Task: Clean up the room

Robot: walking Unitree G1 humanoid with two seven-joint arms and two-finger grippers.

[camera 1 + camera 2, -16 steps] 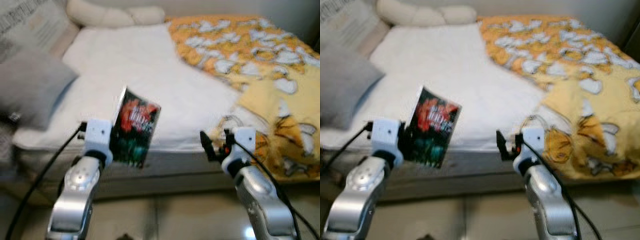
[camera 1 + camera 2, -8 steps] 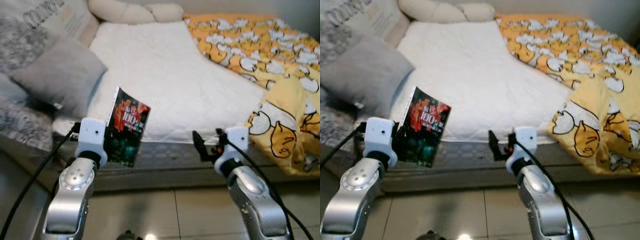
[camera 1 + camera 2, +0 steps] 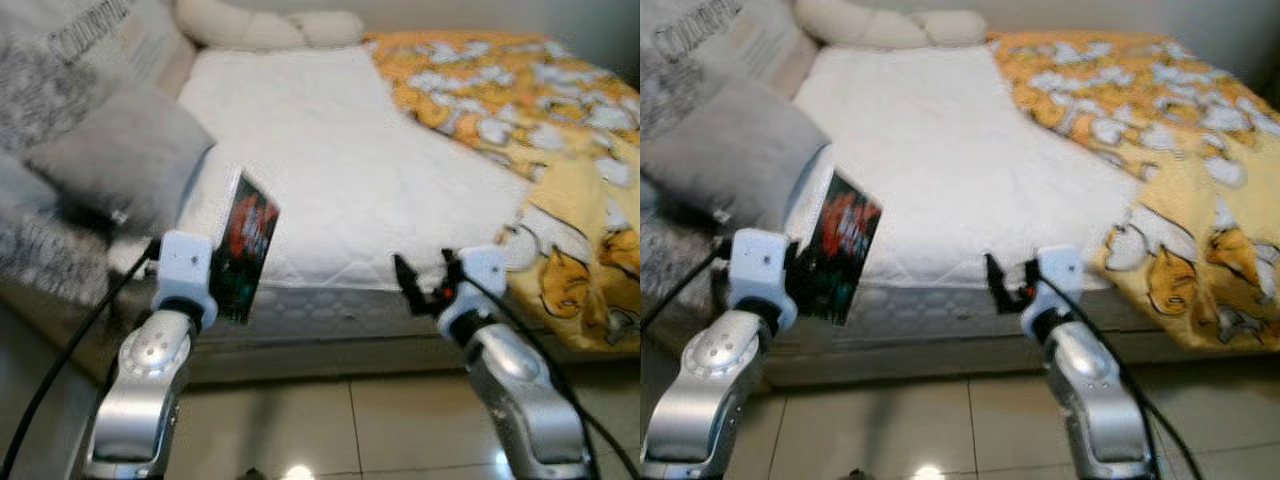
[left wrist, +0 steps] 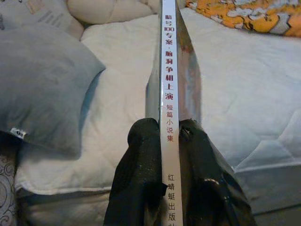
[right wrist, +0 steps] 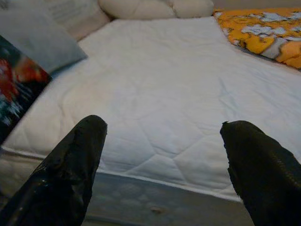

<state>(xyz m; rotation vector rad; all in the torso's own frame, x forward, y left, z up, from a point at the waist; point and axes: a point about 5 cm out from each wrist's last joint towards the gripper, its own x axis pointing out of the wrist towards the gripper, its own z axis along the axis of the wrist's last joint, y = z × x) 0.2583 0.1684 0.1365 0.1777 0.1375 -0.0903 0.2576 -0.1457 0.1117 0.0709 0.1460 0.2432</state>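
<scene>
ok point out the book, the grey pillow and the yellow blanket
book point(image 3: 243, 250), left eye view, on its front cover above the left gripper
grey pillow point(image 3: 735, 150), right eye view, middle of its face
yellow blanket point(image 3: 560, 190), left eye view, on the fold over the bed's edge

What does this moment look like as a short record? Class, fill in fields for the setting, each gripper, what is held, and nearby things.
setting: white quilted mattress on a bed, pale tiled floor in front
left gripper: shut on the spine of a dark paperback book with a red cover design, held upright before the mattress edge
right gripper: open, holding nothing, facing the mattress
bedding: orange and yellow patterned blanket on the robot's right side of the bed
pillows: grey square pillow on the left, cream bolster at the far end
</scene>
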